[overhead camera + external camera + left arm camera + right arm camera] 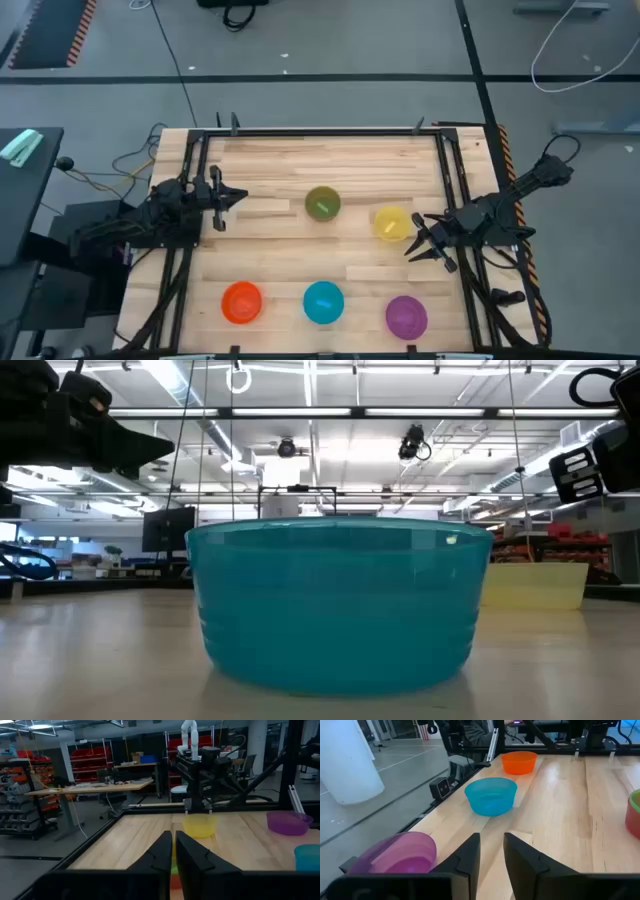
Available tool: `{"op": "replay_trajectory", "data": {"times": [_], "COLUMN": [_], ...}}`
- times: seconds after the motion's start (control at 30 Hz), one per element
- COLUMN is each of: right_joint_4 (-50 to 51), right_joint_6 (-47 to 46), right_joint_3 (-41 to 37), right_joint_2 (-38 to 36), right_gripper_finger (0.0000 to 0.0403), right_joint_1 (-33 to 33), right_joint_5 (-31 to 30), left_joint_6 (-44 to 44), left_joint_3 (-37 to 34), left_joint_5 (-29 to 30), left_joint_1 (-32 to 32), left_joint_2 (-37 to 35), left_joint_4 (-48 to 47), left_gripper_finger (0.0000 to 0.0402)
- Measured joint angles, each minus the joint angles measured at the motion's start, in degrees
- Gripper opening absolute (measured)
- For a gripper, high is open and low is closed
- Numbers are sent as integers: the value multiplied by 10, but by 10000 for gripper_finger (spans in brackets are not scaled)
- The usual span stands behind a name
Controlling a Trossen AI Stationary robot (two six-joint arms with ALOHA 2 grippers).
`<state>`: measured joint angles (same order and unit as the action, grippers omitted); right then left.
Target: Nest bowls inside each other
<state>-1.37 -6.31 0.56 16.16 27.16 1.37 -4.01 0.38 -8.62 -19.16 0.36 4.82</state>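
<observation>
Green nested in red: 4 other bowls sit apart on table [270, 160] — yellow [391, 223], orange [241, 302], blue [323, 302], purple [406, 315]. Right end effector [424, 247] spread, empty, beside yellow. Left end effector [222, 199] nearly pressed together, empty, parked at left edge.

Six plain bowls sit on a pale striped wood table [280, 260]: olive green [322, 203], red under the green, yellow [390, 222], orange [241, 302], bright blue [323, 302] and purple [406, 315]. Both arms are black. At upper left of the high view, floor tape [82, 32] is striped orange and black.
</observation>
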Motion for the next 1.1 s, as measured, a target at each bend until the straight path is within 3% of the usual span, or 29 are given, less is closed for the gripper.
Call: {"op": "replay_trajectory", "data": {"times": [1.1], "right_joint_4": [0], "right_joint_6": [0], "right_joint_3": [0], "right_joint_2": [0], "right_gripper_finger": [94], "right_joint_1": [0], "right_joint_5": [0], "left_joint_6": [0], "left_joint_3": [0], "left_joint_5": [0], "left_joint_1": [0], "left_joint_2": [0], "left_joint_4": [0], "left_gripper_finger": [33]}}
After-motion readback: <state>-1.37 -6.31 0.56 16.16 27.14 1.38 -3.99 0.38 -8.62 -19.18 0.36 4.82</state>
